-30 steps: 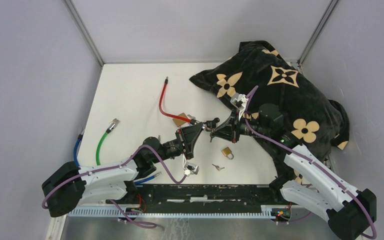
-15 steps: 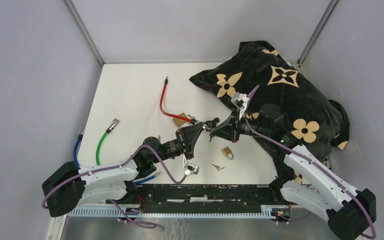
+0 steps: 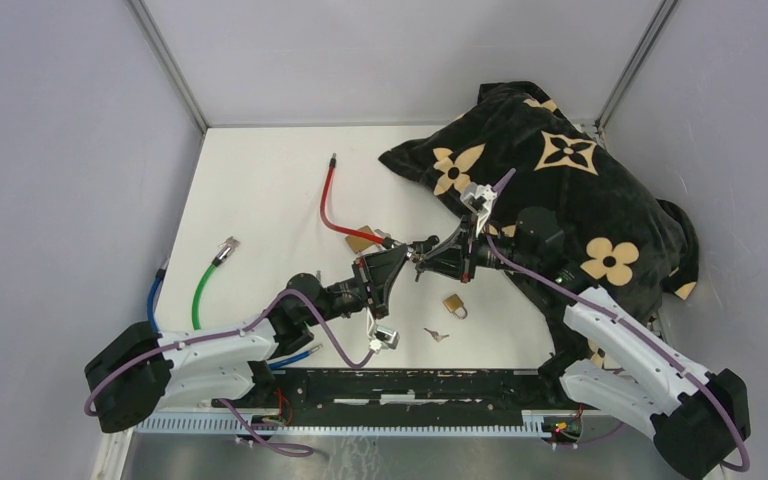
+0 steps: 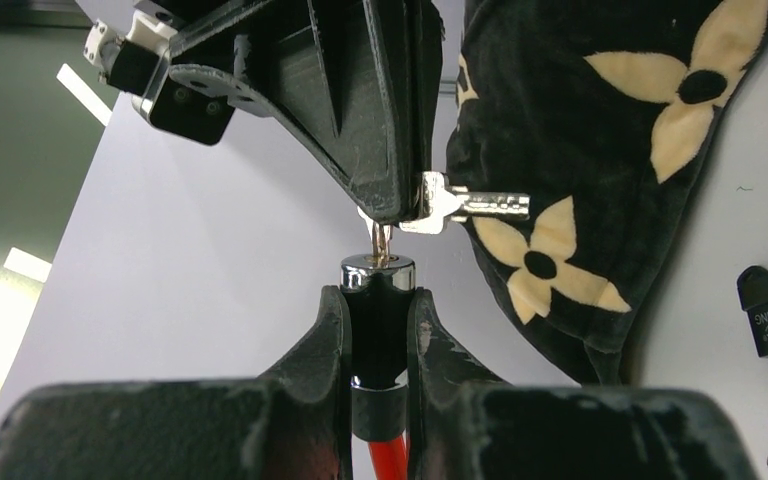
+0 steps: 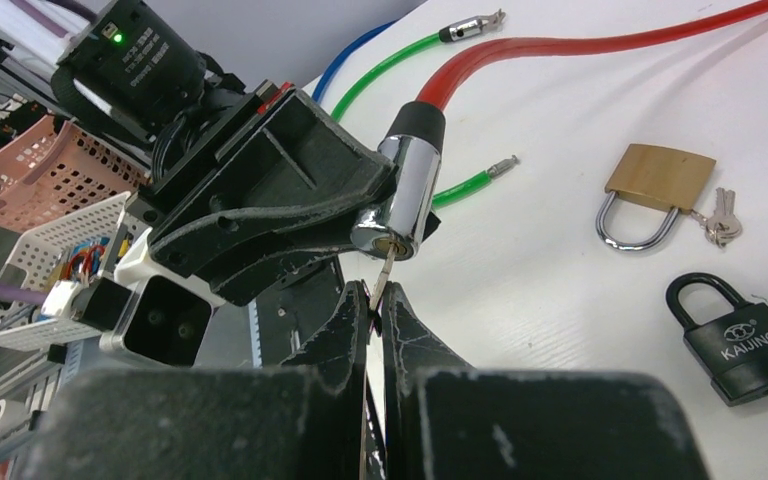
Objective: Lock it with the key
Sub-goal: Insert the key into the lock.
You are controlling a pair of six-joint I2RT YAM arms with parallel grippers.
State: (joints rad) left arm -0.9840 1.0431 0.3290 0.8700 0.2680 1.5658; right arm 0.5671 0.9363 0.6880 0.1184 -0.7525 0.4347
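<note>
Seen from the top, the white worktop (image 3: 260,200) has a big black fabric cushion with tan flowers (image 3: 560,170) flopped over its 2 o'clock corner. The two arms meet nose to nose roughly mid-worktop. The left hand (image 4: 378,300) is pinching the chrome cylinder lock on the red cable (image 4: 377,275), one finger on each side, keyhole end facing the other arm. A green cable (image 3: 200,285) lies out at 9 o'clock. In the right wrist view, a brass padlock (image 5: 657,190) and a black padlock (image 5: 745,335) lie at 3 o'clock from the cylinder. The right hand (image 5: 372,300) is pressed together on a small silver key (image 5: 382,275). The key's tip is right at the keyhole, though how deep it sits can't be told.
</note>
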